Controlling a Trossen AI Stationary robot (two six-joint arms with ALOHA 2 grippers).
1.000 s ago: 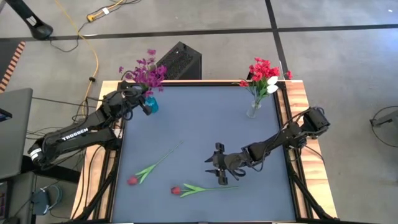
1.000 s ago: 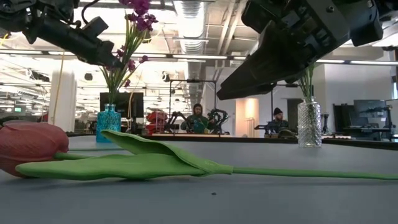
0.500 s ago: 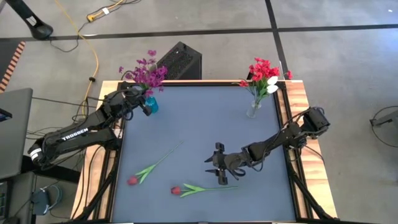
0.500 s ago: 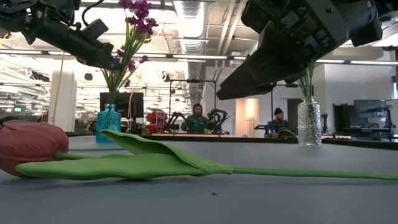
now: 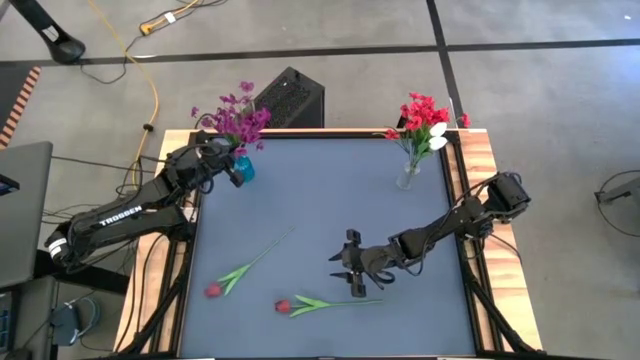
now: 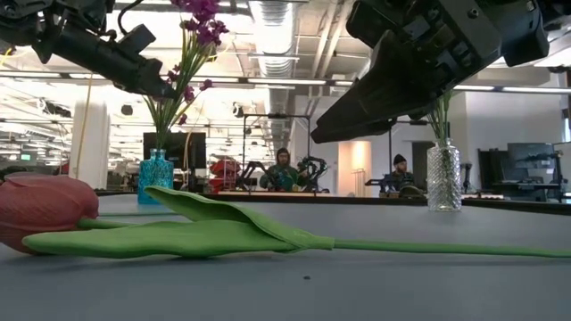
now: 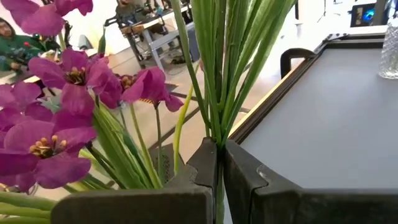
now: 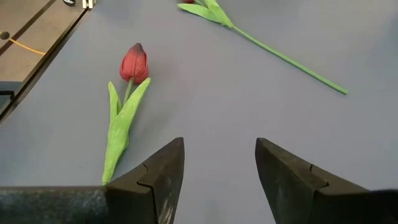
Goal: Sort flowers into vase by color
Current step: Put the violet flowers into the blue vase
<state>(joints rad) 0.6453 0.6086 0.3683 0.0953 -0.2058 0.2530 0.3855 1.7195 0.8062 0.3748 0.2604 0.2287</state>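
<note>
Two red tulips (image 5: 283, 305) are lying at the table's near edge, the right gripper (image 5: 352, 265) hovering spread-fingered just behind one; farther back, the left gripper (image 5: 232, 166) is pinching purple flower stems (image 7: 214, 74) (above the blue vase (image 5: 244, 168)).

One marking can be read: the word "TROSSEN", printed in white capital letters along the dark link of the left arm (image 5: 125, 212), as seen in the high view. No other text, label, number or sign can be read on any other item.
</note>
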